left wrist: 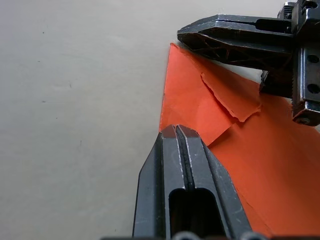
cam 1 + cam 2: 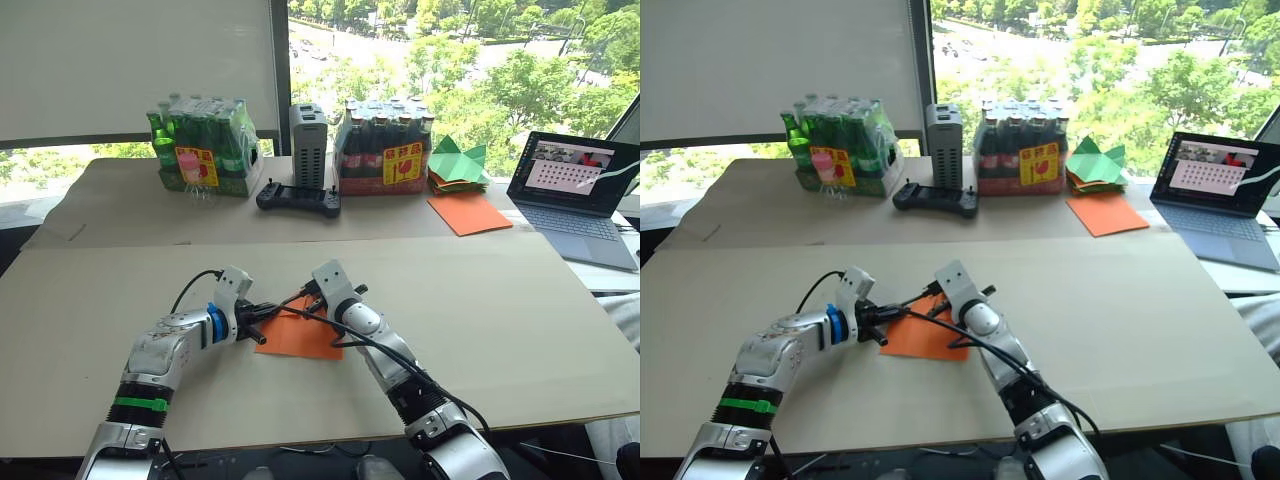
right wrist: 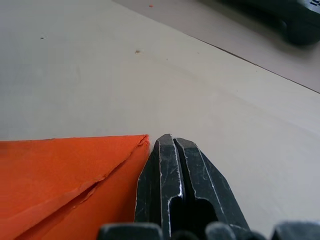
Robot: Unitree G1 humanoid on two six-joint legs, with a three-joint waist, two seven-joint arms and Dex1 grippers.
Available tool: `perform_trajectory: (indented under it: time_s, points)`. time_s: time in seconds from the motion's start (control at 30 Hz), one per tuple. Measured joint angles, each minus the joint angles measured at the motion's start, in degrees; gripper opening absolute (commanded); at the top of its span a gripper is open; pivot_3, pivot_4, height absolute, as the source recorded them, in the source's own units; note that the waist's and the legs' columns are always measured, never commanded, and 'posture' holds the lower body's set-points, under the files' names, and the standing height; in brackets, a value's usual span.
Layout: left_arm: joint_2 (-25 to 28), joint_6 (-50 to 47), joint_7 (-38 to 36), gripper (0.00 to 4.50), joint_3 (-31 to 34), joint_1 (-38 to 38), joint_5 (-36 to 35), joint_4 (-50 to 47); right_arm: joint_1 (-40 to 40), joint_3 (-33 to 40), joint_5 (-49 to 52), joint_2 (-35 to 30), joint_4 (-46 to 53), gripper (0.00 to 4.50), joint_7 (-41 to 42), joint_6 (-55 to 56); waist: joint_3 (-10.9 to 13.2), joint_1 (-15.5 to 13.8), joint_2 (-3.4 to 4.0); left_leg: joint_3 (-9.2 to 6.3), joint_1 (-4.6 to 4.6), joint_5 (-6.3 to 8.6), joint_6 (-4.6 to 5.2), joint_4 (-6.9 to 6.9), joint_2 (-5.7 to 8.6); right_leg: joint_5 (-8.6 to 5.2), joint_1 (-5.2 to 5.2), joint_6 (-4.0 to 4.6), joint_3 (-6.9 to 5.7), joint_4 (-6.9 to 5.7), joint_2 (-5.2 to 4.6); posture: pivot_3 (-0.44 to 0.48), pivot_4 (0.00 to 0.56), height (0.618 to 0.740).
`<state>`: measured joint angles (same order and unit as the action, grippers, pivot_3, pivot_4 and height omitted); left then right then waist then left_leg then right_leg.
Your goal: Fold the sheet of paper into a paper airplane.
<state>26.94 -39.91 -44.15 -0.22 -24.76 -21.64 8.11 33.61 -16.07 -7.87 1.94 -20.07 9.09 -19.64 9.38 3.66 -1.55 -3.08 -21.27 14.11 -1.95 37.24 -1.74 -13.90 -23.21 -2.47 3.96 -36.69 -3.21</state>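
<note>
The sheet of paper (image 2: 300,333) lies flat on the worktop (image 2: 520,330), in the lower middle of the head picture. It is thin, bright orange, and partly folded. One corner flap is turned over, and its edge looks rough and a bit torn. The worktop is pale, smooth and flat, like cardboard.

Both hands are close together at the top of the paper. The left hand (image 2: 258,322) comes in from the left. Its two black fingers are pressed together with no gap, and their tips rest on the paper near its left edge. They press on it but do not pinch it. The right hand (image 2: 308,298) comes in from the right, and its fingers are pressed together too. Its tip sits just beside the pointed corner of the paper, holding nothing.

The paper spreads out below both hands in the head picture. Both are about as near, so I think either one could push down the next fold.
</note>
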Motion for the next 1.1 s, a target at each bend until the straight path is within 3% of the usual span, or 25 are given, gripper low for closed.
perform_trajectory:
  time_s: [0.2,0.43,0.6,0.7,0.97,1.1]
  points:
    - [-0.05,0.00,0.14,0.02,-0.16,-0.02,0.03,-0.27,-5.33,5.14,5.98,0.60,6.67,0.00,2.85,-1.82,0.01,-0.05,0.01,0.01,-0.07,0.00,0.00,-0.01,0.00,0.00,-0.04,0.00,0.00,0.04,-0.01,0.000,0.150,0.740]
    - [-0.08,0.21,0.33,0.02,-0.43,0.16,0.07,-0.57,-11.00,11.65,16.94,-1.37,21.07,0.00,8.30,-16.37,0.02,-0.11,0.01,0.00,-0.09,0.00,0.00,-0.04,0.00,-0.01,-0.07,0.00,0.00,0.04,0.00,0.000,0.150,0.740]
    - [-0.16,0.93,0.28,0.00,-0.95,0.15,0.12,-0.57,-11.75,21.92,26.91,-1.25,28.32,1.64,6.80,-30.44,0.02,-0.32,0.01,0.01,-0.12,0.00,0.00,-0.05,0.01,-0.01,-0.07,0.01,0.00,0.10,-0.01,0.000,0.150,0.740]
    - [-0.33,1.12,0.23,0.00,-1.14,-0.01,0.48,-0.46,-12.50,23.57,29.50,-3.37,31.40,2.63,6.82,-34.46,0.03,-0.40,0.03,0.03,-0.12,0.00,0.00,-0.10,0.01,-0.01,-0.07,0.00,0.00,0.16,-0.01,0.000,0.150,0.740]
    - [-0.92,1.62,-0.40,0.00,-1.34,-0.59,0.73,0.35,-19.51,11.03,23.81,-19.15,37.84,2.63,15.13,-24.78,0.03,-1.04,0.03,0.08,-0.18,0.00,0.00,-0.21,0.02,-0.23,-0.03,-0.38,0.00,0.49,-0.01,0.000,0.150,0.740]
    - [-1.04,1.97,-0.58,0.00,-1.61,-1.16,0.90,1.13,-20.27,7.33,21.86,-21.99,38.12,1.41,18.70,-18.73,0.03,-1.08,0.02,0.07,-0.18,0.00,0.00,-0.21,0.02,-0.23,-0.03,-0.39,0.00,0.49,-0.01,0.000,0.150,0.740]
